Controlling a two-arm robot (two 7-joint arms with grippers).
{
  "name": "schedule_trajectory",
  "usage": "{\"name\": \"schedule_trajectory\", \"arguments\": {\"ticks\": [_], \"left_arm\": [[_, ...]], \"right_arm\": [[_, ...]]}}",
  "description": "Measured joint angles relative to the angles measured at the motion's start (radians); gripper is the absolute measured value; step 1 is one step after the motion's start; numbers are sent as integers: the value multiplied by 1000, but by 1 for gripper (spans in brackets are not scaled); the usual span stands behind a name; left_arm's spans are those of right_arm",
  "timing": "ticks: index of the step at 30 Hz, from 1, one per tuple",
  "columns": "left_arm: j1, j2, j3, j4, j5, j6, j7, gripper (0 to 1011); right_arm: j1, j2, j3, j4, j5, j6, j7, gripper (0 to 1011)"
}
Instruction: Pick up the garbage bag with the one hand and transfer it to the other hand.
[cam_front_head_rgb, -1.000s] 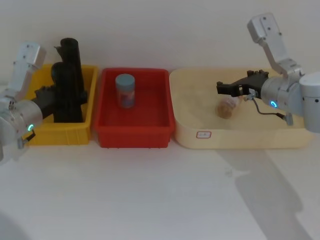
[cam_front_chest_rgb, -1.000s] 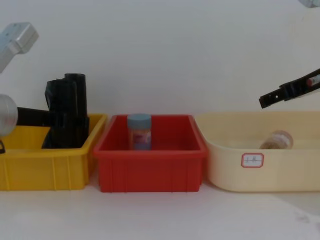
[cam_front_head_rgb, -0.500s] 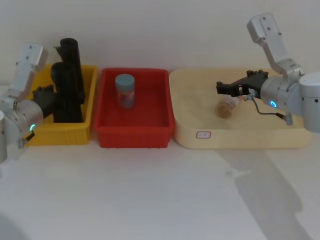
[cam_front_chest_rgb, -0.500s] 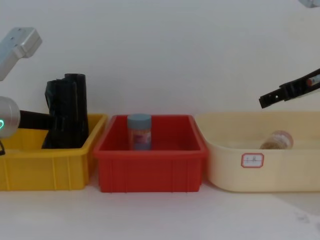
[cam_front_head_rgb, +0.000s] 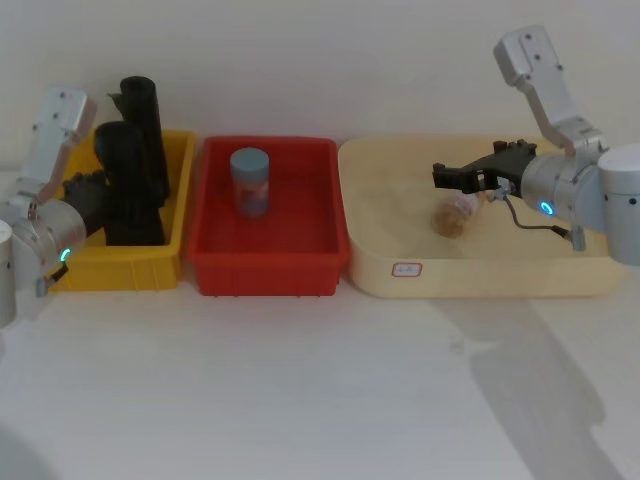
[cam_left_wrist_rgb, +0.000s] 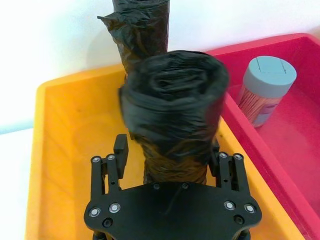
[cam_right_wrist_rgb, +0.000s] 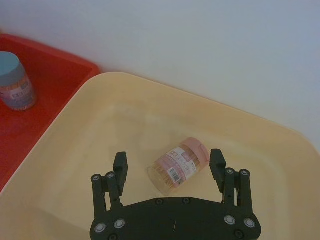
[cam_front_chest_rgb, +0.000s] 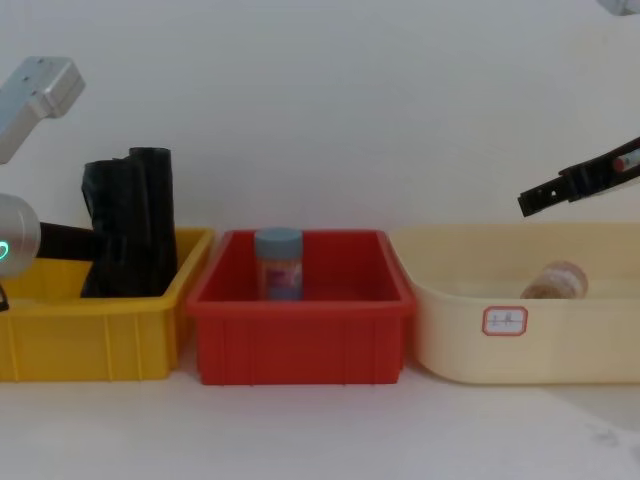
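The garbage bag (cam_front_head_rgb: 127, 185) stands upright in the yellow bin (cam_front_head_rgb: 75, 272), which sits at 9 o'clock in the head view's row of three containers. A slimmer black roll (cam_front_head_rgb: 143, 110) stands touching or just behind the bag at its 1 o'clock. The left gripper (cam_left_wrist_rgb: 167, 152), on the arm with the teal ring, reaches in level from the bag's 8 o'clock. Its fingers (cam_left_wrist_rgb: 120, 150) are spread wide with one on each side of the bundle's lower half, so the bag's long axis runs straight up across the line between them. The fingers have not closed. One seems to touch the plastic while a slit of yellow shows beside the other, though the bag's bulge makes real contact hard to judge. The right gripper (cam_front_head_rgb: 438, 178), on the blue-ringed arm, hangs at 3 o'clock from the bag, well apart. It is spread just as wide and holds nothing, above a jar (cam_front_head_rgb: 452, 215) lying on its side in the cream tray (cam_front_head_rgb: 480, 282). Between the two arms sits the red bin (cam_front_head_rgb: 265, 272) with a blue-lidded jar (cam_front_head_rgb: 250, 180) standing in it. The left arm is plainly the nearer one, so the coming move looks like a squeeze and a straight lift, then a carry toward 3 o'clock.
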Motion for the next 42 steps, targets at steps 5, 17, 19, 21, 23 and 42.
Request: {"name": "schedule_trajectory", "arguments": {"ticks": [5,17,19,21,23,42], "left_arm": [[0,0,0,1,2,0,3,806],[-1,-1,0,2,5,0,6,575],[-1,-2,0,2,5,0,6,567],[-1,-2,0,2,6,0,7,550],[-1,-2,0,2,6,0,7,536],[0,-2,0,2,7,0,8,487]], "right_arm": [[0,0,0,0,0,0,0,1001],[0,0,0,0,0,0,0,1001],[0,0,0,0,0,0,0,1001],[0,0,0,0,0,0,0,1001],[0,0,0,0,0,0,0,1001],[0,0,0,0,0,0,0,1001]]}}
